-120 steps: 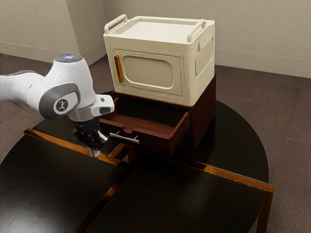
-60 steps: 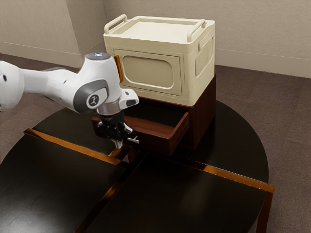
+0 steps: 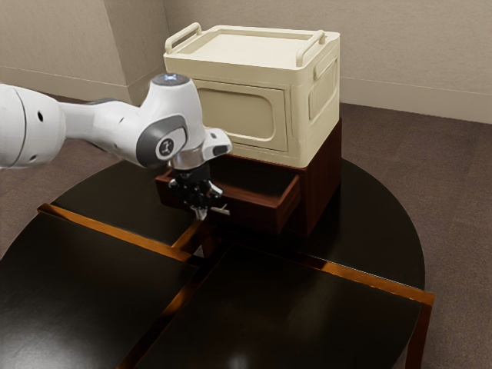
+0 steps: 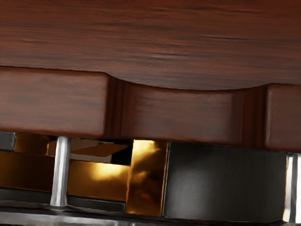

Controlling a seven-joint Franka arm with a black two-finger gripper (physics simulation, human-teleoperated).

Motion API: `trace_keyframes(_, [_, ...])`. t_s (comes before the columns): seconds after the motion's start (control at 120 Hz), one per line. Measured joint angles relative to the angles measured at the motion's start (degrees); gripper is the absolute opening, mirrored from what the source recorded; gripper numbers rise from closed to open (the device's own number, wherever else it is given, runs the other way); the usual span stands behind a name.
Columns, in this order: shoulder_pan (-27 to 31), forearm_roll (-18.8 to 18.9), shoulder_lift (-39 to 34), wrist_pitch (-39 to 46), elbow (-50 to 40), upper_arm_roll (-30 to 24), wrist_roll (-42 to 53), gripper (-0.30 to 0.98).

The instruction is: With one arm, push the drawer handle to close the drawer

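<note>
Currently the black gripper (image 3: 201, 214) is hanging at the front of the drawer (image 3: 259, 217), right by its metal handle (image 3: 221, 210); I can't tell how far open it is standing, or whether it is holding anything. The drawer is jutting partly out of the dark red cabinet (image 3: 324, 184), which is sitting toward the far edge of the tabletop (image 3: 373, 231) with a cream box (image 3: 238, 115) resting on it. Up close, the handle is running along just outside the drawer's notched front rim.
</note>
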Motion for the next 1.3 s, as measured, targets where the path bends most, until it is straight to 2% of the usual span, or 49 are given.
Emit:
trace_keyframes(0.508, [0.78, 0.47, 8.16, 5.31, 8.82, 0.32, 4.28, -0.10])
trace_keyframes(1.075, [1.99, 0.08, 15.79, 6.37, 19.35, 0.18, 9.14, -0.10])
trace_keyframes(1.225, [2.00, -0.58, 15.76, 6.33, 18.99, 0.17, 10.04, -0.10])
trace_keyframes(1.3, [1.96, -1.45, 11.95, 5.92, 14.81, 0.17, 10.39, -0.10])
